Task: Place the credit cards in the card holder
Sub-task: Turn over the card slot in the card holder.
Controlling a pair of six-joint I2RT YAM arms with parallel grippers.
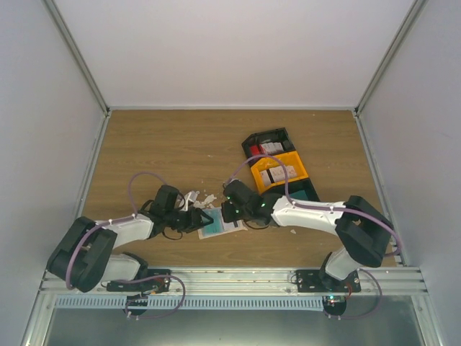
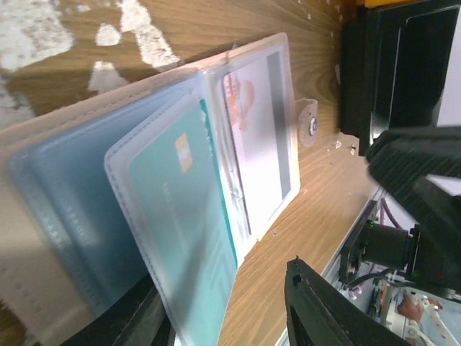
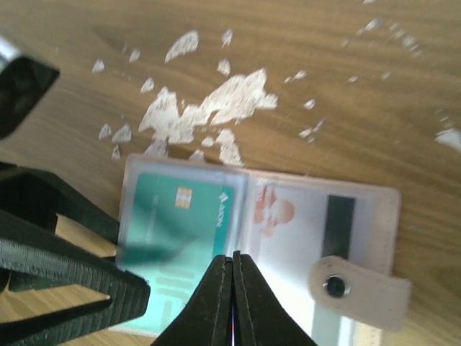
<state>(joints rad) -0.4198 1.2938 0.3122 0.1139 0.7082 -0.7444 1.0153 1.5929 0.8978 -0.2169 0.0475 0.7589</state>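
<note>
The beige card holder [image 1: 218,223] lies open on the table between my two grippers. In the right wrist view a teal credit card [image 3: 180,216] sits in its left clear sleeve and a white card with red print [image 3: 288,223] in its right sleeve, with the snap tab [image 3: 356,292] at its right. My right gripper [image 3: 233,257] is shut, its tips over the fold. My left gripper [image 2: 223,288] is open at the holder's left edge, and the teal card's sleeve [image 2: 180,216] stands raised between its fingers.
White worn patches in the table top show just beyond the holder. A black bin [image 1: 268,144] and a yellow bin [image 1: 277,171] with small red and white items stand to the right rear, close behind my right arm. The table's near rail [image 1: 230,277] is close by.
</note>
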